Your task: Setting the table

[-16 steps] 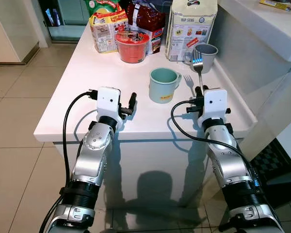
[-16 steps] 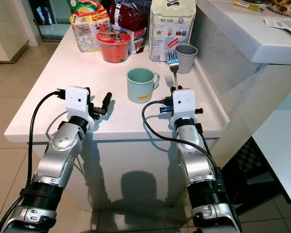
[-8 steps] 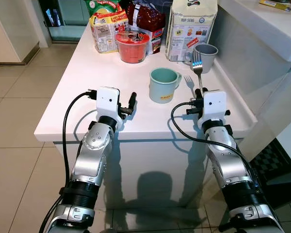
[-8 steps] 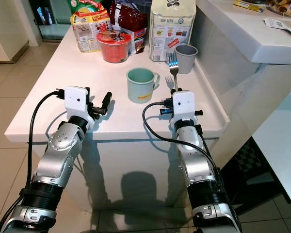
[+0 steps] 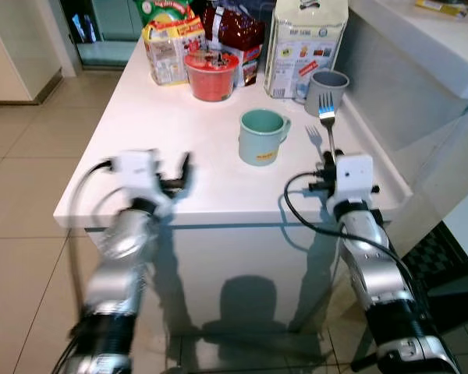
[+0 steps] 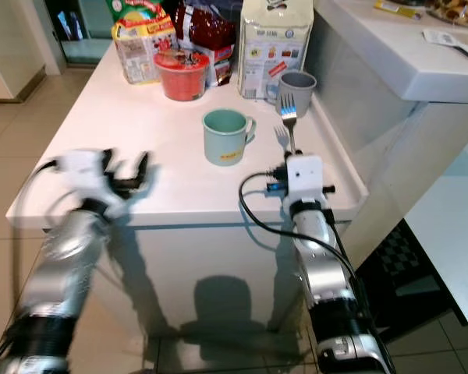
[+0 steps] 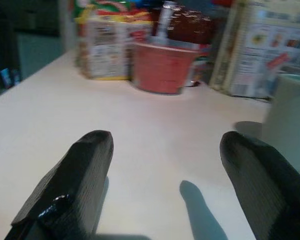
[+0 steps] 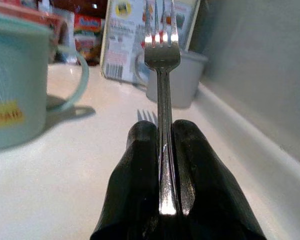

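While blurred, left gripper point(image 7: 165, 165) apparently gapes near mug point(image 5: 261, 136), packets point(image 5: 218, 35).

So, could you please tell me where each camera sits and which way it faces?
Left eye view: on the head, looking forward and down at the white table; both silver arms show.
Right eye view: the head's other eye, same scene, with the pale green ceramic mug.
Left wrist view: on the left wrist, along the open left gripper toward the red plastic bowl.
Right wrist view: along the right gripper, shut on the upright silver metal fork.
Shared: the mug and the bowl.
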{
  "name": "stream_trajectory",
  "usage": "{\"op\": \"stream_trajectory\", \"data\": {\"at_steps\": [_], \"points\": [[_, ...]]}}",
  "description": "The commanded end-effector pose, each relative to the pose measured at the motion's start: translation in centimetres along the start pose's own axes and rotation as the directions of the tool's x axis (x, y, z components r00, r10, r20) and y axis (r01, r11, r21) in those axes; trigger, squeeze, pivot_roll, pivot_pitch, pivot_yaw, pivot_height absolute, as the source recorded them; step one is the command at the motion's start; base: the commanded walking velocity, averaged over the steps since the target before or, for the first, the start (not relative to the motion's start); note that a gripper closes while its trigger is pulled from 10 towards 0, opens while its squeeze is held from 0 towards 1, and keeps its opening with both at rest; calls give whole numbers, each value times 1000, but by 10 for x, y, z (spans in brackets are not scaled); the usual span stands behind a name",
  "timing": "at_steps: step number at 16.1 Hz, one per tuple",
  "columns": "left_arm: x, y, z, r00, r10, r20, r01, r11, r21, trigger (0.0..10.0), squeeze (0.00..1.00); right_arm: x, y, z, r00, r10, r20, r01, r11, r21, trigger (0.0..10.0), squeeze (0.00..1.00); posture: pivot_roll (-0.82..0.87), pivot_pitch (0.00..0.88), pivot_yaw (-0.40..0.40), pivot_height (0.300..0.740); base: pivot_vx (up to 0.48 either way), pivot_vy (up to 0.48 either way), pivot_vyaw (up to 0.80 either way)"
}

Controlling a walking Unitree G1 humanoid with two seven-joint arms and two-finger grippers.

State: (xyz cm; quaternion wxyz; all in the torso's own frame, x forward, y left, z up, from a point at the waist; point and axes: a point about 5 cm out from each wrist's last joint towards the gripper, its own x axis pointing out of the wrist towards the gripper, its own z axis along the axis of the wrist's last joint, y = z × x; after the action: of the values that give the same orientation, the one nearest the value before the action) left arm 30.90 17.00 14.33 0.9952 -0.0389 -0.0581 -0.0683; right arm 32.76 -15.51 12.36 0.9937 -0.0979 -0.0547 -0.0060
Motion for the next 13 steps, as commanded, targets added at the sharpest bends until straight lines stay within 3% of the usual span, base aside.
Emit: {"op": "stream_trajectory", "data": {"at_steps": [1, 5, 13], "points": [[-3, -1, 4, 1000, -11, 14, 11, 1000, -20, 10000, 0, -1, -6, -2, 1000, -11, 2, 11, 1000, 5, 0, 0, 57, 0, -17, 740, 0, 0, 0], [-12, -9, -5, 1000, -21, -19, 21, 1000, -13, 10000, 0, 0, 0, -4, 1000, 0, -3, 0, 1000, 10, 0, 0, 59, 0, -18, 740, 0, 0, 0], [-9, -18, -7, 997, -59, -48, 61, 998, 30, 10000, 0, -6, 1, -7, 1000, -6, -3, 6, 1000, 15, 0, 0, 39, 0, -9, 740, 0, 0, 0]]}}
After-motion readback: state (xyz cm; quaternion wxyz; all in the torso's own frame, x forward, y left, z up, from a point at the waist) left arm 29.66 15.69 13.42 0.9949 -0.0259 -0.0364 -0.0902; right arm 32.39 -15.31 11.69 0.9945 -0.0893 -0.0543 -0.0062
